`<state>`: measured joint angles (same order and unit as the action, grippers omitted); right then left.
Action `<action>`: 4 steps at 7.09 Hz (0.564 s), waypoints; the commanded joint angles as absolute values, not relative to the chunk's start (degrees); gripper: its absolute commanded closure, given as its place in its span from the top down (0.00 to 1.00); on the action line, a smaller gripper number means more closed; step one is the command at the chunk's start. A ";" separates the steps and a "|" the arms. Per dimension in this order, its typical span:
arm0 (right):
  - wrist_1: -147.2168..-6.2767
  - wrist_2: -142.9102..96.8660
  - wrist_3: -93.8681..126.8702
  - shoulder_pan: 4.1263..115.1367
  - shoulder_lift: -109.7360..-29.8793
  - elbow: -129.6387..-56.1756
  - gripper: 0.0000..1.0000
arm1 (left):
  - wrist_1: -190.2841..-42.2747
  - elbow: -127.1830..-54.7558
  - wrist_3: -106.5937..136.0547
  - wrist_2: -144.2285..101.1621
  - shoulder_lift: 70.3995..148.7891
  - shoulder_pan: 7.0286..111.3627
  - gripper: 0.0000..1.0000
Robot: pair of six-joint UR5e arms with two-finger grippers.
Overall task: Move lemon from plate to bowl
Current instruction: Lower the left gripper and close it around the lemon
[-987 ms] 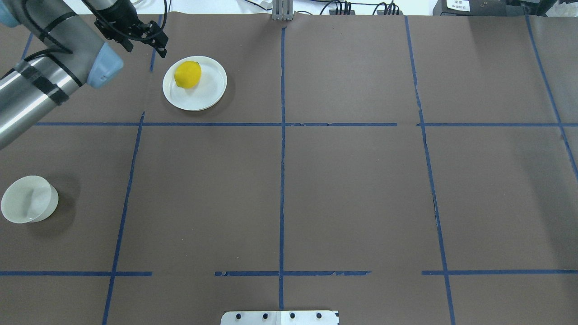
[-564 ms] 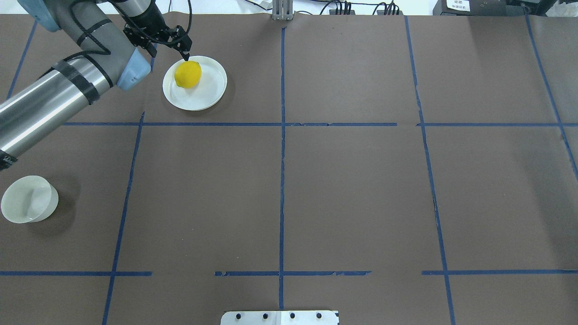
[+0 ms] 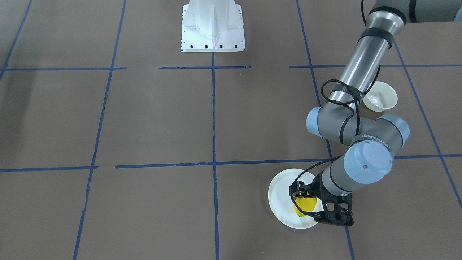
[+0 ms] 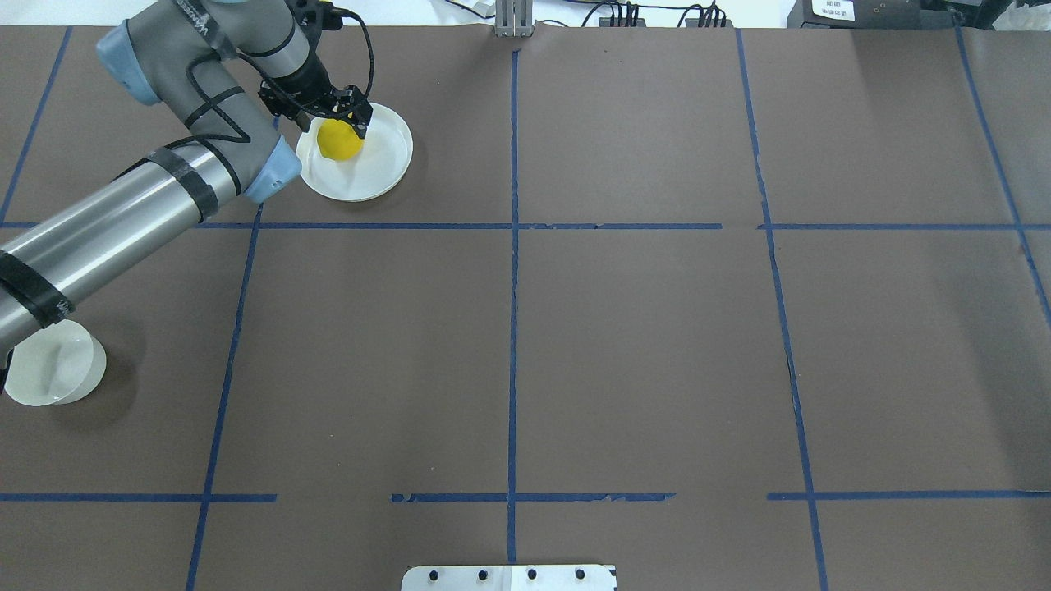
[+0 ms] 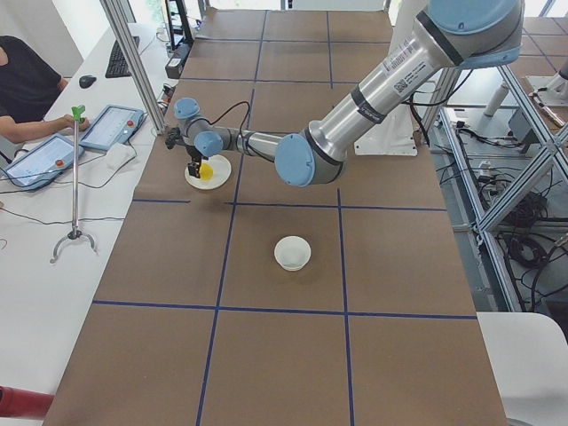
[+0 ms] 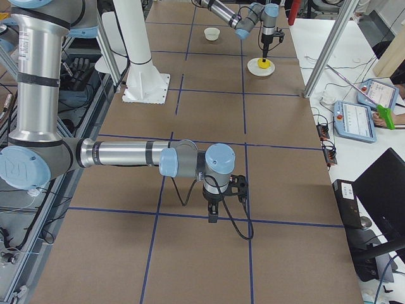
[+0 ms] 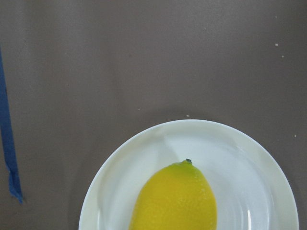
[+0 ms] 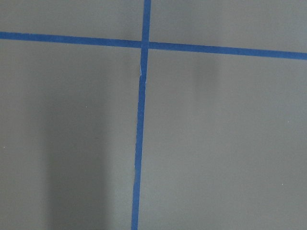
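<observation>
The yellow lemon (image 4: 338,144) lies on the left part of the white plate (image 4: 384,160) at the table's far left. My left gripper (image 4: 332,121) is open and low over the lemon, one finger on each side; I cannot tell whether they touch it. The front view shows the lemon (image 3: 305,207) between the black fingers (image 3: 294,190) on the plate (image 3: 281,195). The left wrist view shows the lemon (image 7: 175,199) and plate (image 7: 259,163) at its bottom. The cream bowl (image 4: 53,373) stands empty near the left edge. My right gripper (image 6: 214,214) shows only in the right side view; I cannot tell its state.
Blue tape lines grid the brown table. The white robot base (image 3: 213,27) stands at the robot's side. The left forearm (image 4: 98,238) stretches above the bowl's corner. Tablets (image 5: 111,124) and an operator (image 5: 22,80) sit beyond the far edge by the plate.
My left gripper has moved right and down, from beside the plate's far-left rim to directly over the lemon, its fingers now astride it. Lemon, plate and bowl have not moved.
</observation>
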<state>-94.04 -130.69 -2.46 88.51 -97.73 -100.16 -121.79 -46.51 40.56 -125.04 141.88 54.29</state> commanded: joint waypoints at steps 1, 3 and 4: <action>-94.04 -130.69 -2.46 88.51 -97.73 -100.20 1.00 | -124.89 -44.04 41.92 -124.54 142.29 53.35 1.00; -94.04 -130.69 -2.46 88.51 -97.73 -100.11 1.00 | -125.41 -43.77 42.97 -122.71 142.56 52.65 1.00; -94.04 -130.69 -2.46 88.51 -97.73 -100.19 1.00 | -127.86 -42.46 44.11 -120.52 142.65 51.95 0.99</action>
<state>-94.04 -130.69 -2.46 88.51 -97.74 -100.17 -125.76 -43.55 42.93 -122.81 142.50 52.71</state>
